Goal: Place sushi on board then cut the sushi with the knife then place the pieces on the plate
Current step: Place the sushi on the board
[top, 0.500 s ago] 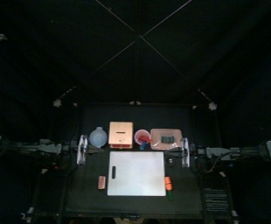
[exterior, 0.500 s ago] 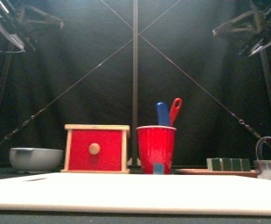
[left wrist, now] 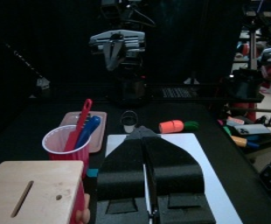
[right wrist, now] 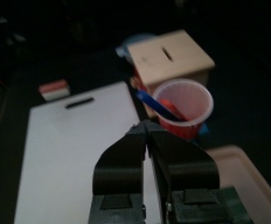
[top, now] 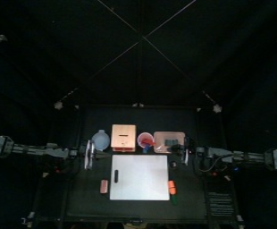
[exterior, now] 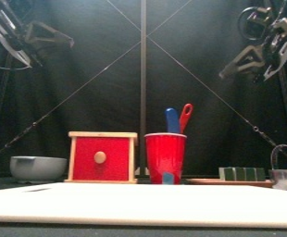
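Left tool and right tool have edged inward, clenched empty; sushi lies behind right tool.

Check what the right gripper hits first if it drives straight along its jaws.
Likely the red cup: the right gripper, jaws shut, aims at its near side. Depth is unclear; the edge of the board could come first.

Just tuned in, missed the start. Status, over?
Left gripper and right gripper shut, empty. Sushi roll on pink tray, white board bare. Knives in red cup. Nothing in the way.
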Robot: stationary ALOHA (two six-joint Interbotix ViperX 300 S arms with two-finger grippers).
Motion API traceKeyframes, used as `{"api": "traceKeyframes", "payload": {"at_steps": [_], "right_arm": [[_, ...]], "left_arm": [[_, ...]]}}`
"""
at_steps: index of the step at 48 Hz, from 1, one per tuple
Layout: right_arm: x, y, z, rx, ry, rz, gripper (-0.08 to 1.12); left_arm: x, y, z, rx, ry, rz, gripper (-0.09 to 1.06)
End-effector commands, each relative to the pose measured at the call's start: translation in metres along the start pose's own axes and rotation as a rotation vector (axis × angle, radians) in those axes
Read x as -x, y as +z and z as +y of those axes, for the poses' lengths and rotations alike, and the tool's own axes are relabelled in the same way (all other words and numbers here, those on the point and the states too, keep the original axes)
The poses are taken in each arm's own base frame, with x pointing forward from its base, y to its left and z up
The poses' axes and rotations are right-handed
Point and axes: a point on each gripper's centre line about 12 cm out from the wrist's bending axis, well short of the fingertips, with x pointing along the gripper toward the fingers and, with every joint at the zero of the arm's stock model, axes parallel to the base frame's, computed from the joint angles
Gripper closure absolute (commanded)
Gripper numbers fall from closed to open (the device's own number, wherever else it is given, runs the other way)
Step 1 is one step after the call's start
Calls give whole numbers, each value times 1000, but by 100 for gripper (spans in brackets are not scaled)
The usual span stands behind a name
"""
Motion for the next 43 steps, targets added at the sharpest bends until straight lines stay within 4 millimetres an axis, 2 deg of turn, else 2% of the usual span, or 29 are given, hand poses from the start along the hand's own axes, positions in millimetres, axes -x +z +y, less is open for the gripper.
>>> {"api": "traceKeyframes", "payload": {"at_steps": [1,8,14,18,28,33,36,43], "right_arm": [[-3,3,-23,-30,-110,132,93],[-2,-3,-44,-36,-204,261,87],[0,-8,-53,5,-247,349,72],[-1,-10,-56,49,-261,371,61],[-6,-24,-64,112,-281,442,22],[-10,-28,-69,144,-294,478,6],[-13,-31,-71,165,-298,501,1],[-23,-37,-78,206,-307,568,2]], "left_arm": [[-2,5,0,-4,0,-57,99],[-2,0,2,-1,8,-64,99],[-6,-4,3,10,14,-46,99],[-10,-5,3,8,18,-35,99],[-19,-9,10,7,45,-5,99],[-23,-11,13,7,59,6,99],[-24,-12,15,7,64,10,99],[-27,-12,16,7,70,15,99]]}}
